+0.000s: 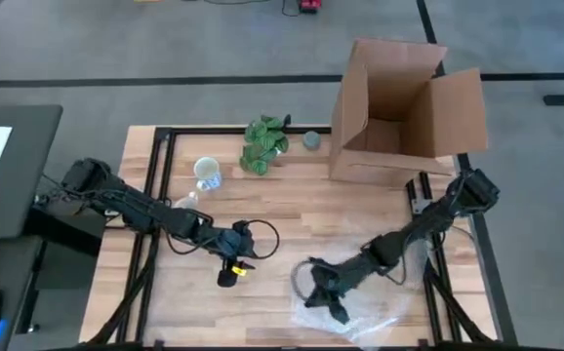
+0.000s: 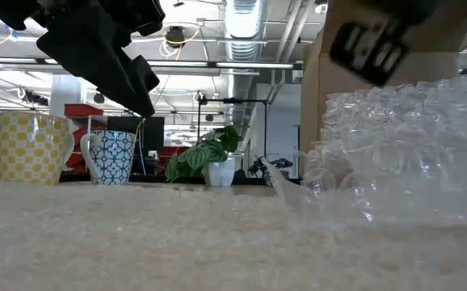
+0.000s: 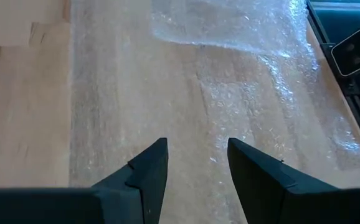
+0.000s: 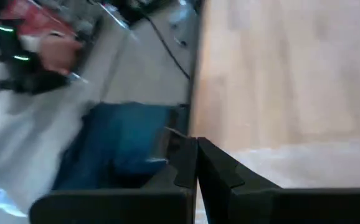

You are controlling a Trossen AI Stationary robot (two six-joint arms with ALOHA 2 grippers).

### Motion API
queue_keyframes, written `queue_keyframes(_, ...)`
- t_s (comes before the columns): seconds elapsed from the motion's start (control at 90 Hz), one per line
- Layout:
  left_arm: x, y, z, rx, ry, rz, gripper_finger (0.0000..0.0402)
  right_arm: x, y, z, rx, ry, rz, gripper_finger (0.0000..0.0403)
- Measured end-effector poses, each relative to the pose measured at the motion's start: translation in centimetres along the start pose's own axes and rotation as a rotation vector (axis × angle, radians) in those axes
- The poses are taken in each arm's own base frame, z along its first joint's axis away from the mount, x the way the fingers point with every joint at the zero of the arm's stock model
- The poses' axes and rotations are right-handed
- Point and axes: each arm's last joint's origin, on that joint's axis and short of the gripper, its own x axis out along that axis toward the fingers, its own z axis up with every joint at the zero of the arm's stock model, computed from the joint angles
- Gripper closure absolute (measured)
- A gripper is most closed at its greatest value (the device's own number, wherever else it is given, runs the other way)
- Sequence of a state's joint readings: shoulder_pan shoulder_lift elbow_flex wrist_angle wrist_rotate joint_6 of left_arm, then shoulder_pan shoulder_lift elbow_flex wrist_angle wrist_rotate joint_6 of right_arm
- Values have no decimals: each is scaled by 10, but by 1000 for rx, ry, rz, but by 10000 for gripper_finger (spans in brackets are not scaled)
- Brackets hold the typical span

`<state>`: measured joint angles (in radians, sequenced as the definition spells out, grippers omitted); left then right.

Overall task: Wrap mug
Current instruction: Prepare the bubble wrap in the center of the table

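Evenly and brightly lit from overhead. Ceiling tube lights [image 2: 246, 20] glaring in the low view. Soft, faint shadows on the counter [image 1: 292, 210]. Bubble wrap [image 2: 403, 153] glinting. Right wrist view heavily motion-blurred; low-view foreground out of focus.

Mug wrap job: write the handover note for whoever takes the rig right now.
Left pincer: open, empty, low over the table's near middle, bubble wrap ahead of it.
Right pincer: shut, at the wrap's edge near the front of the table; I can't confirm it holds the sheet.
Mug: upright at the table's far left, beside the plant, apart from the wrap and both pincers. Box open at the far right.
Done: wrap is on the table.
Left: spread the sheet, bring the mug onto it, wrap.
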<state>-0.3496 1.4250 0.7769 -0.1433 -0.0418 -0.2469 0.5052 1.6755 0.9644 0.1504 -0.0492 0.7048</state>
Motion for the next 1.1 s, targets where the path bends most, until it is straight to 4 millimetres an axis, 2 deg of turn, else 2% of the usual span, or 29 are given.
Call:
queue_keyframes(0.1, 0, 0, 0, 12, 1, 0, 254, 1, -14, 14, -19, 99, -127, 391)
queue_keyframes(0.211, 0, 0, 0, 12, 3, 0, 254, 6, -26, 26, -83, 187, -205, 357)
queue_keyframes(0.456, 0, 0, -6, -20, 57, 11, 254, 33, -63, 38, -210, 315, -262, 246)
queue_keyframes(0.567, -1, -5, -10, -26, 90, 4, 254, 43, -69, 42, -328, 342, -240, 213)
queue_keyframes(0.778, -3, -18, -14, -22, 105, -26, 254, 44, -65, 50, -416, 352, -225, 208)
queue_keyframes(0.911, -8, -19, -15, -34, 110, -27, 254, 40, -75, 51, -398, 392, -266, 214)
queue_keyframes(1.1, -12, -19, -14, -41, 109, -23, 254, 57, -99, 40, -393, 459, -248, 222)
